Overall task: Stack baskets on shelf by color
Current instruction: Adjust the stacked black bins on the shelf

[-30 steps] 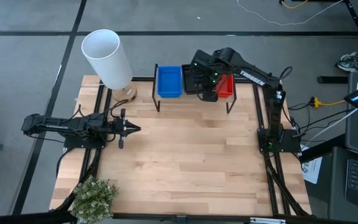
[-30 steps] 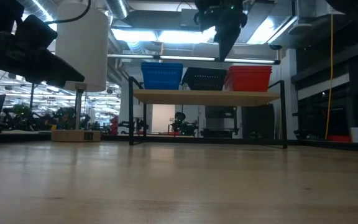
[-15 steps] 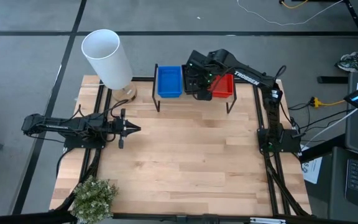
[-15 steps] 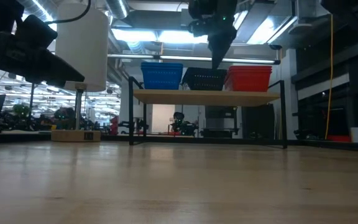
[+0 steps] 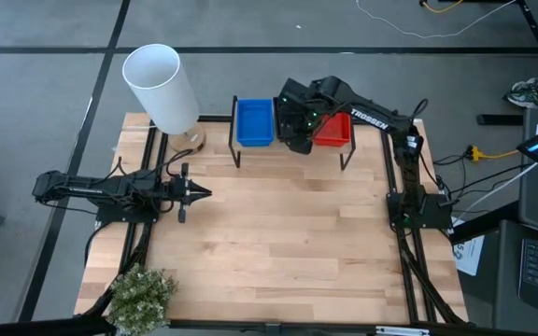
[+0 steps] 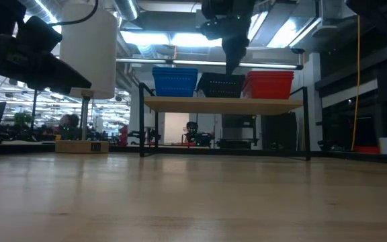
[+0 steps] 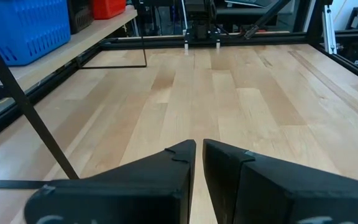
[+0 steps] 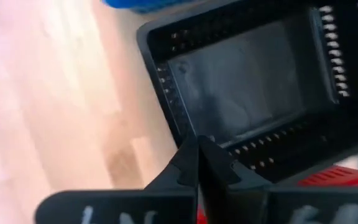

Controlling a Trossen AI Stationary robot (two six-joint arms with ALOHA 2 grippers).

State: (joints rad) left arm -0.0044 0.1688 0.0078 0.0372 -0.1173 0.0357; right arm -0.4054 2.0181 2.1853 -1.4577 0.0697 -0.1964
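Observation:
The shelf (image 6: 224, 104) stands at the table's far edge with its wood plank on thin black legs. On the plank rest a blue basket (image 5: 254, 122), a black basket (image 6: 215, 85) and a red basket (image 5: 336, 130), side by side. My right gripper (image 6: 233, 67) is shut and points down over the black basket (image 8: 247, 93), with its tips at the rim of the wall beside the red basket. It hides most of that basket in the high view. My left gripper (image 5: 200, 193) is shut and waits low at the table's left side. My right gripper comes from above with shut fingertips (image 8: 197, 158) at the black basket's wall (image 8: 253, 165), on the side next to the red basket. I cannot tell whether the tips touch the rim or hang just over it. The basket sits flat on the shelf.
A tall white cylinder (image 5: 161, 88) on a wooden base stands at the far left corner, beside the shelf. A small green plant (image 5: 142, 294) sits at the near left corner. The wooden tabletop (image 5: 288, 233) between the arms is free room.
My right gripper has moved toward the table's left edge and slightly down, from above the seam between the red and black baskets to over the black basket. Its fingers have stayed shut. The baskets have not visibly shifted.

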